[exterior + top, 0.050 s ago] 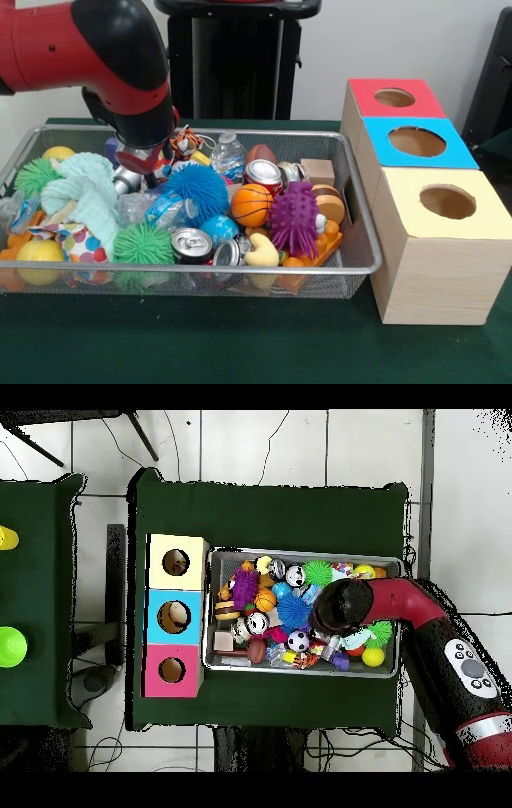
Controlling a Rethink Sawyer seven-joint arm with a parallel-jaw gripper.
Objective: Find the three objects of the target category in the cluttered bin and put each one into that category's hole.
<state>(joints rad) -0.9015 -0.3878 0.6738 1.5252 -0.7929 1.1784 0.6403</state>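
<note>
The red and black arm [104, 56] reached down into the left part of the wire mesh bin [364, 240], and its gripper [142, 164] sat low among the clutter, beside a spiky blue ball [196, 188] and a pale green knitted cloth [84, 192]. The fingers showed spread apart in the front view but were covered by the arm's wrist in the overhead view, so I could not tell whether anything lay between them.

Which category was sought could not be read from the pictures. In the bin lay a small orange basketball [252, 206], a purple spiky toy [294, 218], a red drink can [263, 174], a silver can lying on its side [192, 244], a crushed clear plastic bottle [230, 156] and a fuzzy green ball [144, 244], many half hidden under one another.

Just beside the bin stood a wooden box with three round holes, topped red [394, 98], blue [417, 142] and yellow [447, 202].
</note>
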